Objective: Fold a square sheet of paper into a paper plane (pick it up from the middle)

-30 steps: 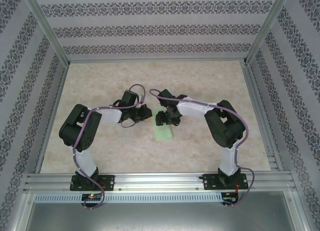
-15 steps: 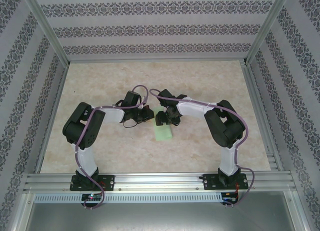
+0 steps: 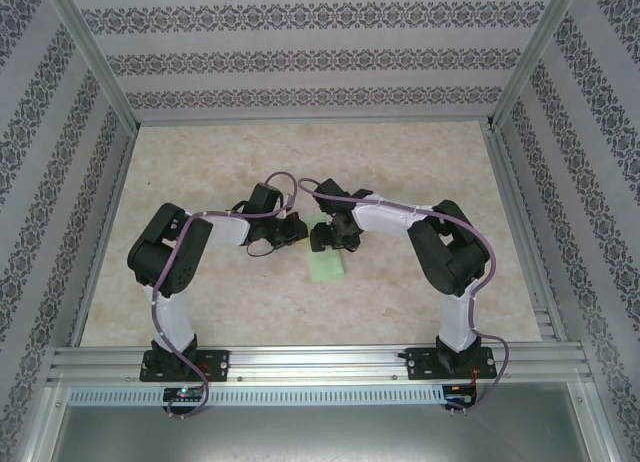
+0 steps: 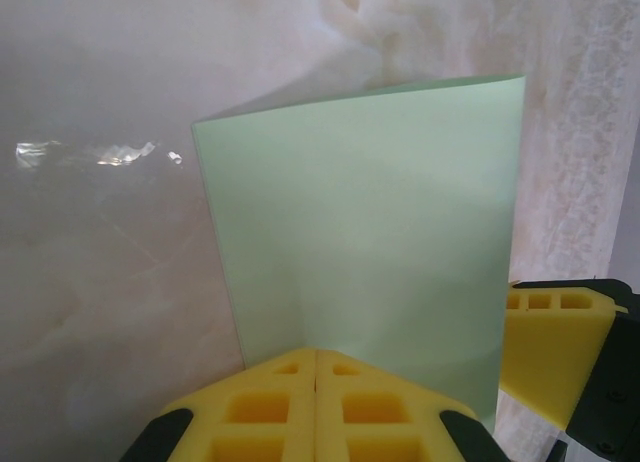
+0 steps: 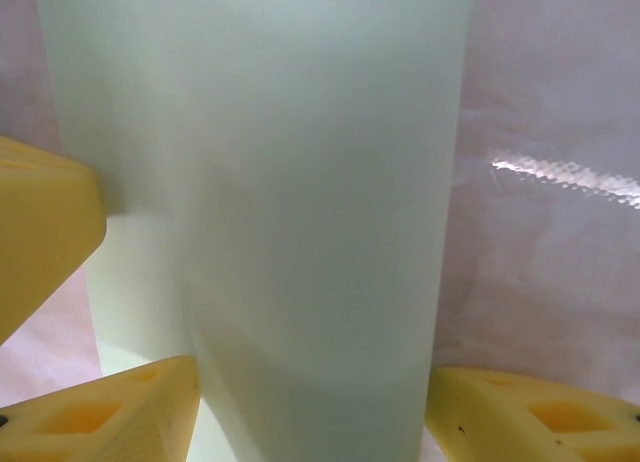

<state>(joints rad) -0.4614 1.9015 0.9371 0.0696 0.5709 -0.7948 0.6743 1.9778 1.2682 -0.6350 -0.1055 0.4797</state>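
The square sheet of paper (image 3: 327, 268), pale green, lies folded into a rectangle on the table between both arms; a paper plane is out of view. My left gripper (image 3: 297, 232) is shut, its yellow tips (image 4: 317, 354) meeting at the near edge of the paper (image 4: 370, 222); whether they pinch that edge I cannot tell. My right gripper (image 3: 328, 244) stands open over the far end, its fingers straddling the paper (image 5: 300, 182) on either side (image 5: 312, 374). One right finger (image 4: 555, 332) shows beside the sheet's right edge.
The table (image 3: 200, 162) is beige marble-patterned, bounded by an aluminium frame (image 3: 300, 360) in front and patterned walls (image 3: 300, 62) on three sides. A shiny patch of tape or film (image 4: 90, 154) lies on the surface left of the paper.
My left gripper has shifted a little to the right, closer to the paper and the right gripper. The right arm and the paper have hardly moved.
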